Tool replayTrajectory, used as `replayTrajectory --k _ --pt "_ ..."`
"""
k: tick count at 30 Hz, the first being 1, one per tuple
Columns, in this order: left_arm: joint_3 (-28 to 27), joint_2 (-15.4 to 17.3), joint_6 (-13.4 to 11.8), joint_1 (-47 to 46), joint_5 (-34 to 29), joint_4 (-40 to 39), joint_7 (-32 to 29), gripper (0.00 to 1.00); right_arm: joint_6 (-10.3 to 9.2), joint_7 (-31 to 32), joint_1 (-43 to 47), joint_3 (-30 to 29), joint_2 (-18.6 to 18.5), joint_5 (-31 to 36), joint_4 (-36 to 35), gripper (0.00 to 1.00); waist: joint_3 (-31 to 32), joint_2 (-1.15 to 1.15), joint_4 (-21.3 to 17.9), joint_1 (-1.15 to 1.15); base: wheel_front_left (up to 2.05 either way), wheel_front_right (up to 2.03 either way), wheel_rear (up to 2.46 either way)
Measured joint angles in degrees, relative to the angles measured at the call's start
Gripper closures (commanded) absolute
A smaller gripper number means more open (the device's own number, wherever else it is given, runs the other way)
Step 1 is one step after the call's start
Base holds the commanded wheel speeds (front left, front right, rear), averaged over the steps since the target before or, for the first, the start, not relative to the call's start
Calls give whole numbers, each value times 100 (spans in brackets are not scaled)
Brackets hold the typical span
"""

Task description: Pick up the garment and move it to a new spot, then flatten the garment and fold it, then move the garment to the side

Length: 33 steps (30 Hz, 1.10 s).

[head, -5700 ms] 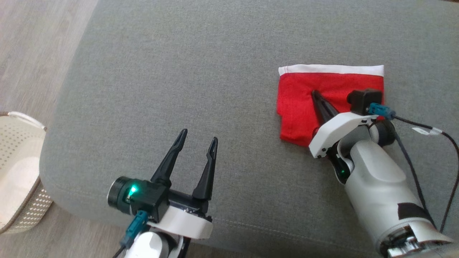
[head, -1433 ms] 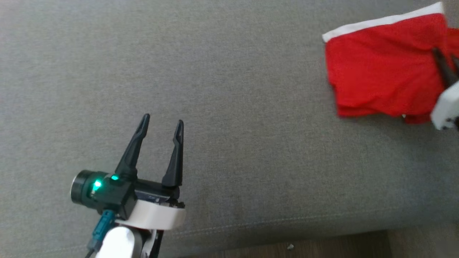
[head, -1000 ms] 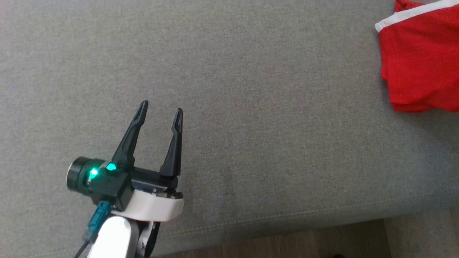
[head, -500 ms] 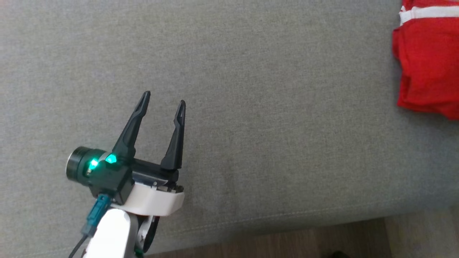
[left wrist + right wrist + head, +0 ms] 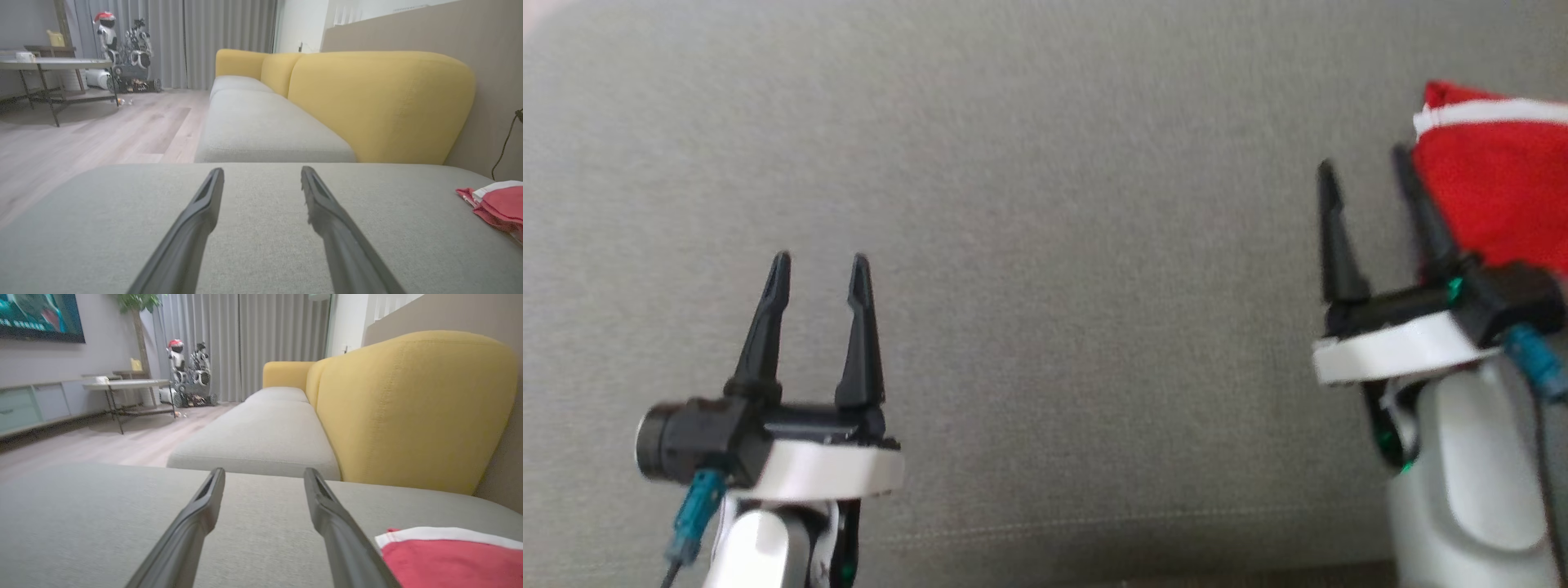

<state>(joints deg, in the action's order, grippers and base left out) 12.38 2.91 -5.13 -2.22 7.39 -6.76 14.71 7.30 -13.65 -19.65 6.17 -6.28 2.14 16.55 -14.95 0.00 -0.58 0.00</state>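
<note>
The garment (image 5: 1494, 196) is red with a white waistband, lying folded on the grey cushion (image 5: 1045, 204) at the far right of the head view. It also shows at the right edge of the left wrist view (image 5: 496, 202) and in the lower right of the right wrist view (image 5: 445, 555). My right gripper (image 5: 1365, 167) stands open just left of the garment, nothing between its fingers. Open too, my left gripper (image 5: 818, 268) hovers over bare cushion at the lower left, far from the garment. In both wrist views the fingers (image 5: 204, 212) (image 5: 204, 510) are spread apart.
A yellow sofa backrest (image 5: 380, 102) and further grey seat cushions (image 5: 265, 130) lie ahead of both grippers. Wood floor (image 5: 102, 130), a side table (image 5: 53, 65) and a parked robot (image 5: 122, 53) stand beyond on the left. A dark cable (image 5: 506, 143) hangs at the right wall.
My right gripper has opened, let go of the garment and come back into the head view beside it. The head camera has shifted, so the whole picture has moved.
</note>
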Motion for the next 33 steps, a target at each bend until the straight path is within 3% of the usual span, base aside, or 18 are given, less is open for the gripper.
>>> replayTrajectory --k 3,9,15,20,30,31,33 --pt "-5 1 -49 214 25 -43 0 0 0 -68 210 129 158 -249 77 0 305 0 96 0 0 0 0" --pt "-32 5 -91 687 -235 -88 0 0 0 -70 1187 268 259 -512 -523 0 972 0 327 0 0 0 0" --pt "-142 16 129 1044 -214 62 0 0 -1 -70 1803 240 324 -605 -405 0 1381 0 396 0 0 0 0" --pt "-198 19 318 1205 -133 246 0 0 -1 -70 1990 299 330 -651 -368 0 1518 0 358 -1 0 0 0" --pt "-214 20 413 1227 -116 503 0 0 -1 -70 2069 280 334 -634 -401 0 1555 0 323 -1 0 0 0" --pt "-214 20 412 1227 -120 501 0 100 -1 -70 2073 278 334 -634 -401 100 1557 0 329 -1 0 0 0" --pt "-197 19 412 1246 -120 632 -7 100 -1 -59 2086 289 334 -634 -264 100 1558 0 331 0 0 0 0"
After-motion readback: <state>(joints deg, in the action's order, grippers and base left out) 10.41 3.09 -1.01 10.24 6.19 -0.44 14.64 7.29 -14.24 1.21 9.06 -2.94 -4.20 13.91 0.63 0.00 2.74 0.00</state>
